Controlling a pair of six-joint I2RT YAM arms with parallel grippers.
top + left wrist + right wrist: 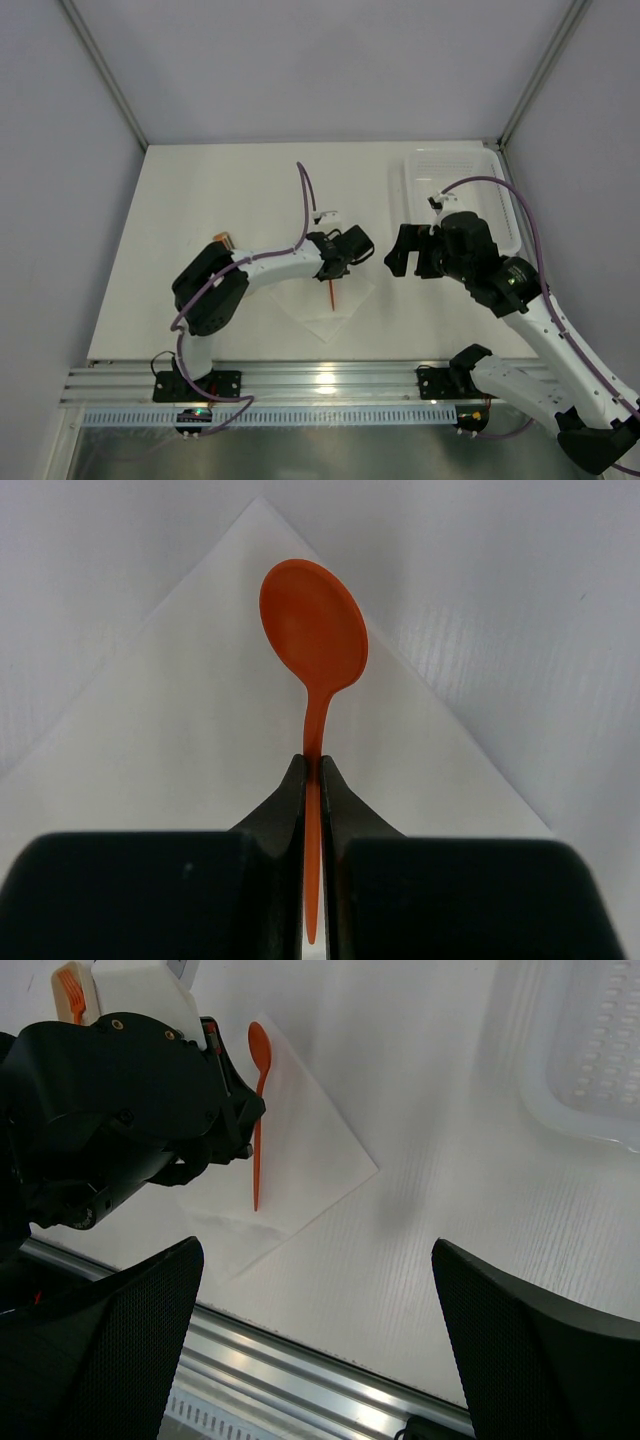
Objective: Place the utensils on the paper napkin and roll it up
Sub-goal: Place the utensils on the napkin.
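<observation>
My left gripper [334, 272] is shut on the thin handle of an orange spoon [314, 630], whose bowl points away from the wrist. The spoon [257, 1100] hangs over the white paper napkin [332, 310], which lies flat as a diamond near the table's front edge. From these views I cannot tell whether the handle tip touches the napkin [315, 1160]. A small orange fork [68, 988] lies further left, beyond the left arm. My right gripper [408, 262] stands open to the right of the napkin, with nothing between its fingers [540, 1350].
A white plastic mesh basket [500, 205] stands at the back right, also seen in the right wrist view [590, 1070]. The aluminium rail [320, 382] runs along the table's near edge. Purple cables [306, 190] loop above both arms.
</observation>
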